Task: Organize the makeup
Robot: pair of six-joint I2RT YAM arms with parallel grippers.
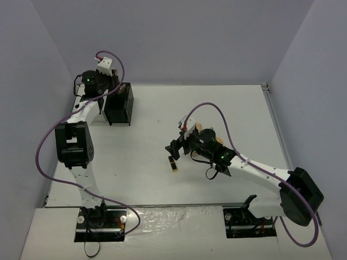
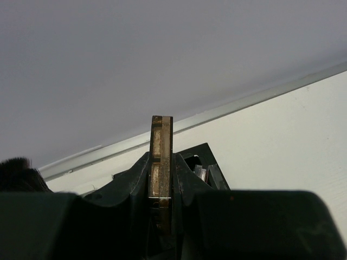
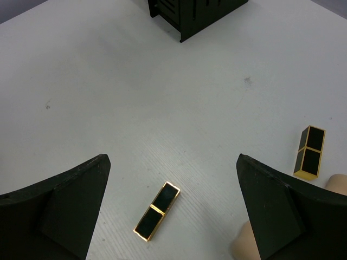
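At the far left corner of the white table (image 1: 227, 108), the left gripper (image 2: 161, 158) is seen clamped on a rectangular black-and-gold lipstick (image 2: 161, 132). The lipstick is held upright between the two dark fingers, and its top end stands clear above them. Just beyond the fingers, part of a black slatted plastic organizer bin (image 1: 119, 104) is seen, with a few small items inside that cannot be made out. A tuft of black bristles (image 2: 16, 172) is glimpsed at the left edge of the left wrist view; what it belongs to cannot be told.

Near the middle of the table, the right gripper (image 3: 172, 162) is held above the surface with its fingers spread wide, and nothing is gripped. A second black-and-gold lipstick (image 3: 157, 210) is found lying flat on the table below the gap between those fingers, touched by neither. A third black-and-gold lipstick (image 3: 309, 152) is seen to the right of the right finger, apart from it. Close beside that lipstick, a peach rounded sponge (image 3: 337, 184) is partly hidden by the same finger.
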